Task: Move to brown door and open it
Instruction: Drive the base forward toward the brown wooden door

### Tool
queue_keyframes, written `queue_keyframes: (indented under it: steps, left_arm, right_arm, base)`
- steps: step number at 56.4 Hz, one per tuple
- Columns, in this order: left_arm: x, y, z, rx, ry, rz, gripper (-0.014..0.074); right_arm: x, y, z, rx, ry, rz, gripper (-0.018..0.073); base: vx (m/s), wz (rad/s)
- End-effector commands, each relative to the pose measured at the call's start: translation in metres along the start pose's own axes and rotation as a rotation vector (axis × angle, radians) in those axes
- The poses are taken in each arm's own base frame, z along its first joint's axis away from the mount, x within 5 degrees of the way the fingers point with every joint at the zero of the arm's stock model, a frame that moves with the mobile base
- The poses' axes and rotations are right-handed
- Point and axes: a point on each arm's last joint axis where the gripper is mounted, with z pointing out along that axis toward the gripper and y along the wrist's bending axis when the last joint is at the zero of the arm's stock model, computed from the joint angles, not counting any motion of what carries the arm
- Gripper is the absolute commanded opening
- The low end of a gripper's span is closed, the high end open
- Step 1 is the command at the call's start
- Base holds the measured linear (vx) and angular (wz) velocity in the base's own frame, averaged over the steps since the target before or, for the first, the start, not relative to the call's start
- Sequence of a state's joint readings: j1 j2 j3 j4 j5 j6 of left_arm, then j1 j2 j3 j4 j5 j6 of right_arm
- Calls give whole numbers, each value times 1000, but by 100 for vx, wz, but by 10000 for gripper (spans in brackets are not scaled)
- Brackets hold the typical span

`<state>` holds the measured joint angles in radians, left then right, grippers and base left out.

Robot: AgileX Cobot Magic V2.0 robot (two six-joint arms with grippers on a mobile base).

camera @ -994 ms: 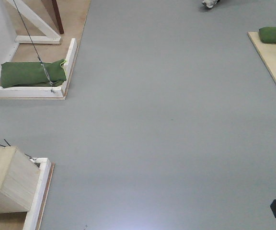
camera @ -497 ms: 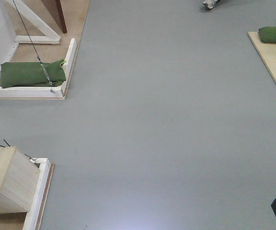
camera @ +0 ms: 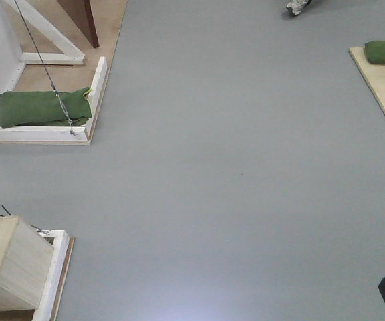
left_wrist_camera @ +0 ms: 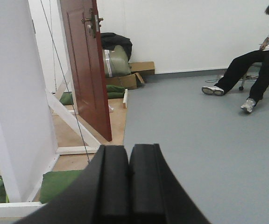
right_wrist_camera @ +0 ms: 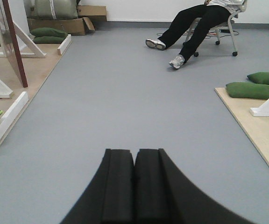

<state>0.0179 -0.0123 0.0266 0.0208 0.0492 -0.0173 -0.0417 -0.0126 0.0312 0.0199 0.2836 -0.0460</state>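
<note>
The brown door point(left_wrist_camera: 88, 65), glossy reddish-brown with recessed panels, stands ahead on the left in the left wrist view. Its brass handle point(left_wrist_camera: 90, 21) sits near the top edge. Only its bottom corner point(camera: 82, 17) shows in the front view, and a thin strip of the door point(right_wrist_camera: 10, 42) in the right wrist view. My left gripper point(left_wrist_camera: 128, 151) is shut with nothing in it, well short of the door. My right gripper point(right_wrist_camera: 134, 156) is shut and empty too, over the grey floor.
White frame beams point(camera: 95, 87) and a green sandbag point(camera: 42, 107) lie left of my path. A pale plywood box point(camera: 12, 271) stands at the near left. A seated person point(right_wrist_camera: 195, 23) is far right. A tan board point(camera: 383, 87) with sandbags lies on the right.
The floor scene has slid down in the front view; the door's bottom corner shows a little more. The base is moving forward. Both grippers stay shut.
</note>
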Motion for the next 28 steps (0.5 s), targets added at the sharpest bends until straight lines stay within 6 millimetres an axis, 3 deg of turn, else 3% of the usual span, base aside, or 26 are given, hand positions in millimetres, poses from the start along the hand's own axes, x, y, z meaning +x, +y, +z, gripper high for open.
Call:
queue_keyframes:
  steps: [1, 28]
  left_arm:
    - [-17, 0, -3, 7, -121, -10, -6]
    - [-17, 0, -3, 7, -121, -10, -6]
  right_arm:
    - [-7, -1, -1, 9, -94, -11, 0]
    - [-7, 0, -1, 6, -94, -11, 0]
  base:
    - [17, 1]
    - [24, 5]
